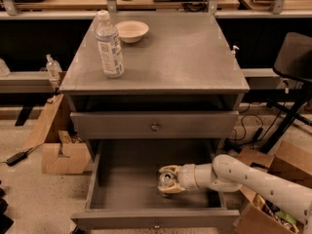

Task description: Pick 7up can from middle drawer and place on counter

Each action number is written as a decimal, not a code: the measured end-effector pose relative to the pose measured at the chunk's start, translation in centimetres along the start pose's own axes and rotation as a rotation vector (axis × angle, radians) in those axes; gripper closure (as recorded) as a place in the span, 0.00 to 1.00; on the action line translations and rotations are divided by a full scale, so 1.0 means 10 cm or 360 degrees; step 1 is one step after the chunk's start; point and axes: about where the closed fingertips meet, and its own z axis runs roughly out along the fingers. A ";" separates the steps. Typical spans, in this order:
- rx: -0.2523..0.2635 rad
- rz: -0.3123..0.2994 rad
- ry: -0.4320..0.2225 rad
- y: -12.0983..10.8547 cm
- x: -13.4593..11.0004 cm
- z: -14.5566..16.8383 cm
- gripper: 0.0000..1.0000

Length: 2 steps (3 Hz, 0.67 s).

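The middle drawer (124, 186) is pulled out wide, with its low front panel at the bottom of the camera view. The 7up can (165, 178) is inside it, right of centre, its silver lid facing up and left. My gripper (167, 179) reaches in from the right on a white arm. One pale finger is above the can and one below, closed against it. The can is low in the drawer. The counter (180, 57) is the grey slab on top of the cabinet.
A clear plastic bottle (109, 45) and a white bowl (131, 31) stand on the counter's left back part. A closed drawer front with a round knob (155, 126) is above the open drawer. Cardboard boxes lie at the left (61, 155) and the right (275, 199), and a black chair (295, 62) is at the right.
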 end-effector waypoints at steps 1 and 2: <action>-0.0006 0.0000 -0.0003 0.01 -0.01 0.02 1.00; -0.0006 0.0000 -0.0003 0.01 -0.01 0.02 1.00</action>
